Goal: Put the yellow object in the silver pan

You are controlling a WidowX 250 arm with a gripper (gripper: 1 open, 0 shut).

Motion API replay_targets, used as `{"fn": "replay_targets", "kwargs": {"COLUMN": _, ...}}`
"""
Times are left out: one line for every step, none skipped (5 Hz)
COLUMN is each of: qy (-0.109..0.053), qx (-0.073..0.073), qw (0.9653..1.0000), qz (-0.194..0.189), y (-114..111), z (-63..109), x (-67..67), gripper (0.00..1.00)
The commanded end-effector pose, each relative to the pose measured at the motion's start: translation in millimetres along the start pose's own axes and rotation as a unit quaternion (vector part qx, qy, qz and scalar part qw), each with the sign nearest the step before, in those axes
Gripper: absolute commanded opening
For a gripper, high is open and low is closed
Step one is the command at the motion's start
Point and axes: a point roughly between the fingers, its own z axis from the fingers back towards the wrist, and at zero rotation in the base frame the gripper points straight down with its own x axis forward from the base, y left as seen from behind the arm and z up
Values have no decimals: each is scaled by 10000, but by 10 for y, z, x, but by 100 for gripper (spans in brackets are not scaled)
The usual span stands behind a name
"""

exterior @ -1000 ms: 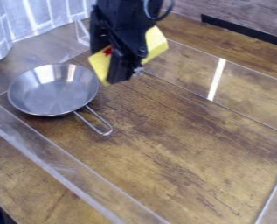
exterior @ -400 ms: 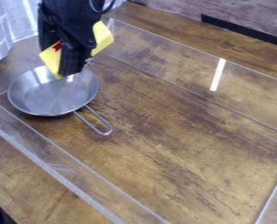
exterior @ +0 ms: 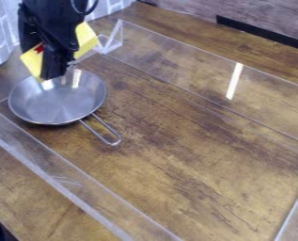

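The yellow object [exterior: 31, 62] is a small yellow block held in the air by my black gripper [exterior: 51, 68], which is shut on it. Yellow shows on both sides of the fingers, at the lower left and at the upper right [exterior: 86, 40]. The block hangs just above the back part of the silver pan [exterior: 57, 102], a round shiny pan lying on the wooden table with its wire-loop handle [exterior: 103, 132] pointing to the front right. The fingertips reach down near the pan's back rim. The block's red label is partly visible.
The wooden table [exterior: 201, 141] is ringed by a low clear plastic wall [exterior: 63, 188]. A clear upright piece [exterior: 111, 36] stands just right of the gripper. A grey slatted object [exterior: 3, 38] sits at the back left.
The gripper has carried the yellow block leftward, from right of the pan to above the pan's back part. The pan has not moved.
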Motion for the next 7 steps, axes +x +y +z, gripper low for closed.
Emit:
{"fn": "replay_targets", "kwargs": {"qy": -116, "qx": 124, "qw": 9998, "qz": 98, "y": 112, "z": 42, "x": -33, "gripper": 0}}
{"fn": "replay_targets", "kwargs": {"qy": -85, "qx": 145, "qw": 9998, "qz": 88, "y": 126, "z": -17, "x": -18, "gripper": 100}}
{"fn": "replay_targets", "kwargs": {"qy": -76, "qx": 100, "qw": 9998, "qz": 130, "y": 153, "z": -71, "x": 40, "gripper": 100}}
{"fn": "replay_targets", "kwargs": {"qy": -77, "qx": 67, "qw": 9998, "qz": 162, "y": 220, "z": -163, "x": 122, "gripper": 100}}
{"fn": "replay_targets", "kwargs": {"qy": -86, "qx": 24, "qw": 9998, "qz": 201, "y": 244, "z": -215, "x": 165, "gripper": 100}}
{"fn": "replay_targets", "kwargs": {"qy": -98, "qx": -25, "qw": 9997, "qz": 223, "y": 262, "z": -263, "x": 208, "gripper": 100}}
{"fn": "replay_targets", "kwargs": {"qy": -106, "qx": -96, "qw": 9996, "qz": 243, "y": 288, "z": -308, "x": 250, "gripper": 100}}
